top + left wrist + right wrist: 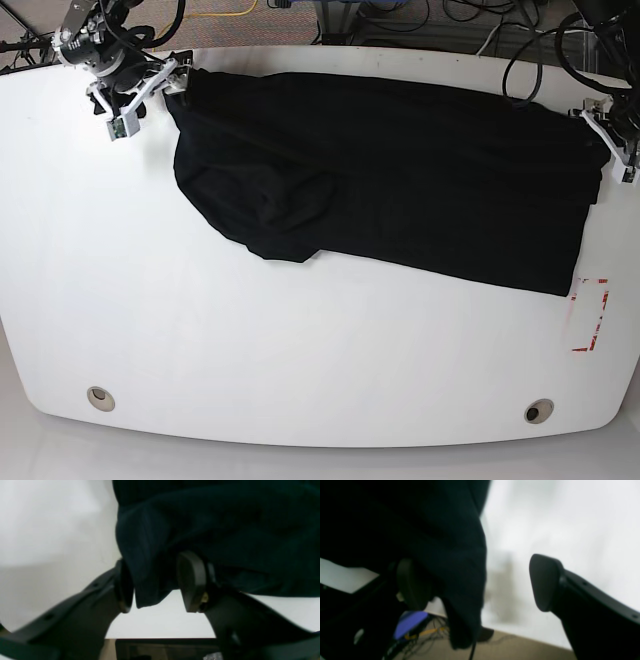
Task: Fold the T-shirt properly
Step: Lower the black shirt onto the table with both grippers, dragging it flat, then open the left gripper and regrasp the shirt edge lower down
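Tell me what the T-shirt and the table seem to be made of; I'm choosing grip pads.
T-shirt: soft matte black cloth, probably knit cotton; it drapes, bunches into rumpled folds and gives no shine. Table: smooth white hard board, possibly laminate, with a faint sheen; its core cannot be told.

This looks like a robotics lab or test bench. A broad white table with rounded corners carries 2 round holes, 1 near each front corner, and a red dashed rectangle marked at its right edge. Behind the far edge, loose black and yellow cables sprawl across a tan floor, and camera-fitted arms stand at both far corners.
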Controlling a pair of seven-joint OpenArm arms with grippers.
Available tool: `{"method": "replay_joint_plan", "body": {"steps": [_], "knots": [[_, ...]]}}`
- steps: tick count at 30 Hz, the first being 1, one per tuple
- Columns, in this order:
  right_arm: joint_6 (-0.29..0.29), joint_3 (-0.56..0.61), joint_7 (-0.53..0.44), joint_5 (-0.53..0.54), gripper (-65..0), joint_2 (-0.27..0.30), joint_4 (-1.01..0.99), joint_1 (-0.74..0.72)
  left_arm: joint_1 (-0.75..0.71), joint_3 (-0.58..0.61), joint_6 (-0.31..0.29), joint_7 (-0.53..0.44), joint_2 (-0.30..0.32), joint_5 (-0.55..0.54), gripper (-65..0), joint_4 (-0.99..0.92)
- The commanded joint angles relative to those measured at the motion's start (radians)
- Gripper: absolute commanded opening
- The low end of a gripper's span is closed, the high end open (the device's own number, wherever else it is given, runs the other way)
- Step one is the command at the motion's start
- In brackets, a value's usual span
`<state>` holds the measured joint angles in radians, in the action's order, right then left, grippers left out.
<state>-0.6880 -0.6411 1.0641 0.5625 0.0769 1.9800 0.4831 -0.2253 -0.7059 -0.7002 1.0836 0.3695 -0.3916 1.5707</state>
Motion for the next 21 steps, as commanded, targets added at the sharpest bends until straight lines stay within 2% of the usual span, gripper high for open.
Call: {"method": "replay_joint_plan", "body": {"steps": [1,6,14,17,21], "knots": [[-0.009,-0.006,-0.017,0.078,-7.8,0.014,0.023,0.012,0.002,-0.008,0.002,-0.007,0.023,-0.013,-35.6,0.041],[-0.003,-0.03,-0.018,0.182,-10.5,0.016,0.017,-0.037,0.002,-0.013,0.002,-0.007,0.023,-0.014,-35.6,0.083],[0.004,-0.026,-0.018,0.182,-14.3,0.013,-0.052,-0.176,0.002,-0.016,0.002,-0.007,0.02,-0.014,-35.6,0.216],[0.029,-0.018,-0.018,0.175,-15.5,0.016,-0.106,-0.223,0.002,-0.016,0.002,-0.007,0.018,-0.014,-35.6,0.25],[0.052,0.013,-0.02,0.112,-16.0,0.037,-0.158,-0.278,0.002,-0.016,0.002,-0.007,0.018,-0.014,-35.7,0.274]]}}
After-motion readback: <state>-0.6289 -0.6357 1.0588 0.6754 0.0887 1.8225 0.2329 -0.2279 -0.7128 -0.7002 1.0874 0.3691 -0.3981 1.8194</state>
